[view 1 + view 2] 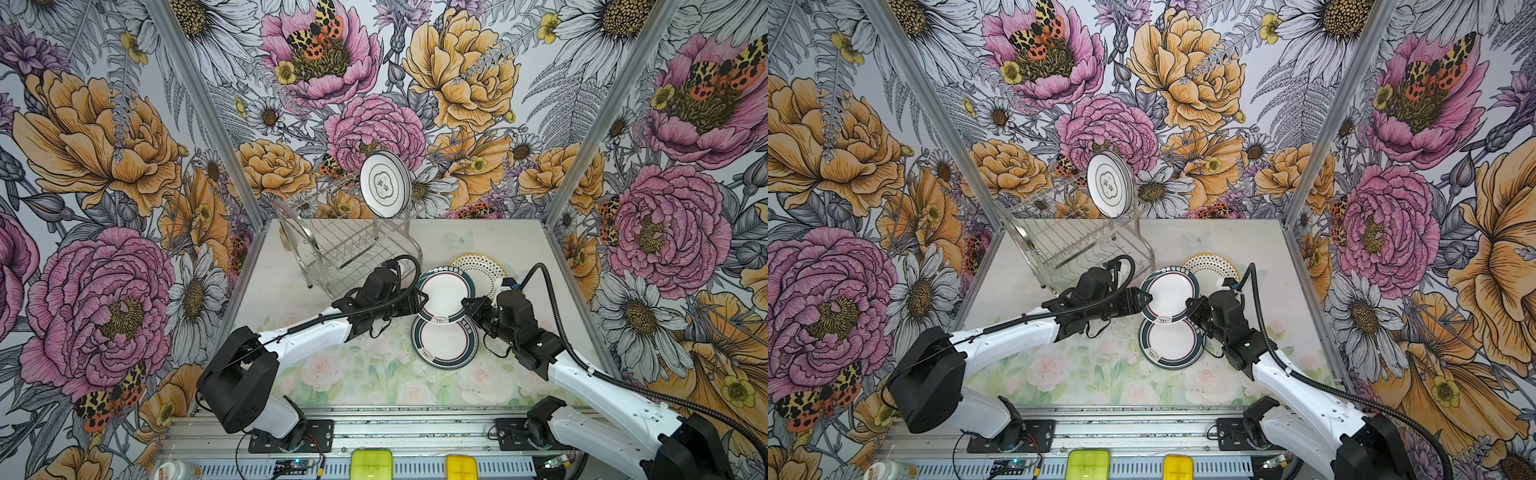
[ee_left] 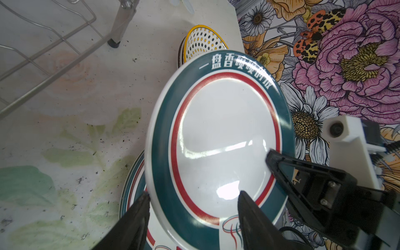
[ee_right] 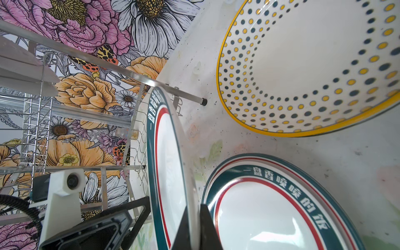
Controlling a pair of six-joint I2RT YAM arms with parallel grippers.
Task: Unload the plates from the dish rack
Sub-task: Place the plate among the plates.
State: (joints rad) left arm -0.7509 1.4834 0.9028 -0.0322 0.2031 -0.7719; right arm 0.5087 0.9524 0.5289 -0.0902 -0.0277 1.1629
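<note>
**A:** While the right claw [image 3: 192, 216] pinches the rim of the round white ceramic plate with the teal-and-red band [image 1: 442, 297], what is the left claw [image 2: 192, 194] doing?

**B:** It stands spread across the opposite rim. One finger is behind the plate and one over its face, and neither is clearly pressing. The plate hangs tilted in the air between the two arms. It is partly over a matching teal-banded plate [image 1: 444, 345] that lies flat on the floral counter [image 1: 332, 374].

**A:** And the others?

**B:** A yellow-rimmed plate with dark and yellow dots [image 1: 478, 268] lies just behind those two. At least two dark-rimmed white plates stand upright on the upper tier of the shiny steel wire dish rack [image 1: 353, 245], well apart from both claws.

**A:** What worries you?

**B:** The handover, I'd say. If the right claw lets go before the left one bites firmly, the glazed rim could slip. The plate would then drop onto the one below and chip both. If both clamp and pull against each other, the plate may twist out. Lowered at this tilt, it could also catch the dotted plate's edge.
</note>
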